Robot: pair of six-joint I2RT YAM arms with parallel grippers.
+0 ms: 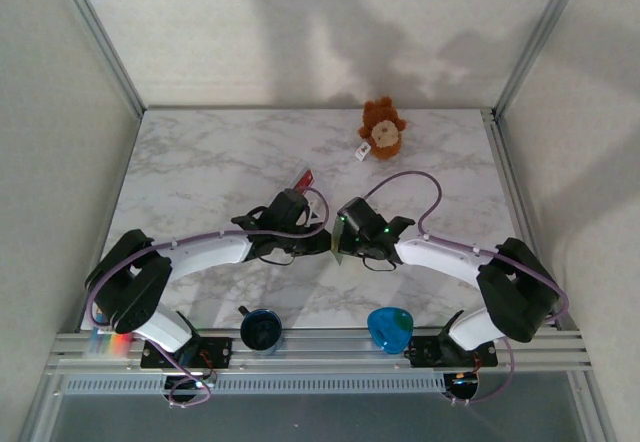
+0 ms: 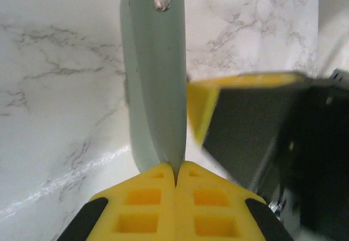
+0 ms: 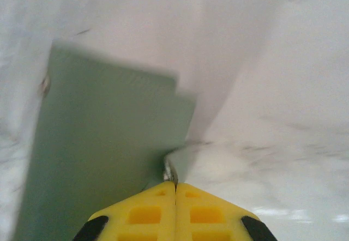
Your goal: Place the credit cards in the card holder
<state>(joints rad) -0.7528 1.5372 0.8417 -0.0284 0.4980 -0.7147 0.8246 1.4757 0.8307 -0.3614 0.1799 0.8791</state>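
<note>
White marble-pattern table (image 1: 200, 162), plain off-white back wall (image 1: 190, 52) at 12 o'clock, side walls (image 1: 50, 182) at 9 and 3, aluminium posts (image 1: 100, 37) at far corners, slotted rail (image 1: 320, 347) at 6, soft grey shadows (image 1: 300, 17) on back wall

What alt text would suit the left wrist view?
The left gripper, yellow-fingered, is shut on a flat grey-green folding card holder seen edge-on above a white marble table. The yellow-and-black right gripper is at its right side.

Bright, soft shadows, right wrist perhaps motion-blurred
</note>
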